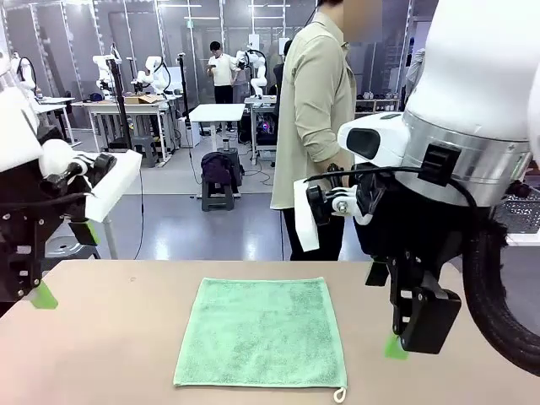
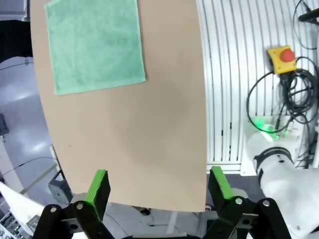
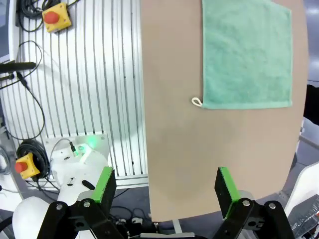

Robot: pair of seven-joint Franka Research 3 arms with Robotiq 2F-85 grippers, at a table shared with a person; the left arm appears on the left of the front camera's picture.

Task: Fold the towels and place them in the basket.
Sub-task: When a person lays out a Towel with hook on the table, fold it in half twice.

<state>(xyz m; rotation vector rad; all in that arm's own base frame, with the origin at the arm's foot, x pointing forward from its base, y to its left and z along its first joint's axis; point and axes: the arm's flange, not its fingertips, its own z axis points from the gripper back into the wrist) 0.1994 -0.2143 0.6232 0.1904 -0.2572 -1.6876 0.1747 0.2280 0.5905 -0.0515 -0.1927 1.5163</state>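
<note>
The mint green towel is lying flat and unfolded on the table, ahead of both hands and between them, and is being touched by neither. The left hand is being presented released, with its fingers spread wide above the table's near edge and the towel well ahead of its fingertips, off to one side. The right hand is likewise released, with nothing between its pads. The corner loop is lying at the towel corner nearest to this hand.

The cloth is judged to be light, soft and limp. It would sag and drape as soon as it is lifted, and nothing about it is fragile. The terry pile should give the pads good friction, so slipping is considered unlikely. The thin hem lying flush on the table is thought to be the difficulty, so a pinch from above at a corner is advised. Two corners of one edge would best be taken together, one by each hand. The loop is judged too small to be relied on.
</note>
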